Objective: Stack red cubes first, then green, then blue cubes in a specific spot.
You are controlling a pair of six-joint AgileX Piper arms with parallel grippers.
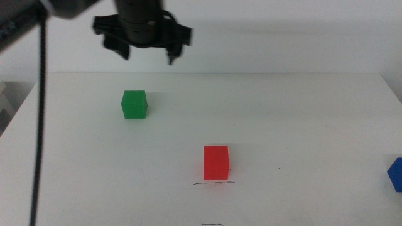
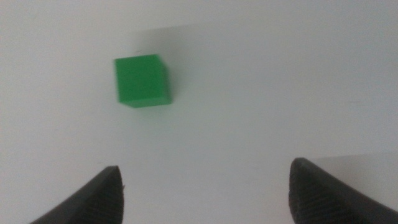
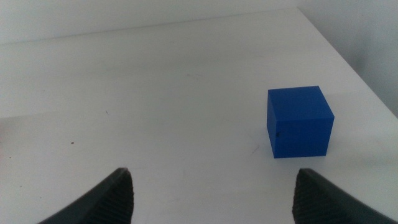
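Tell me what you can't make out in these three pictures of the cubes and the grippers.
- Blue cube: cut off by the middle view's right edge; only its left part shows.
- Left gripper: blurred in the middle view, high above the green cube, so its fingertips are unclear.
- Right gripper: outside the middle view; seen only in its wrist view.
- Second mark below the red cube: clipped by the bottom edge.

Bare white table surrounds the green cube, red cube and blue cube (all well apart); nothing crowds any of them.
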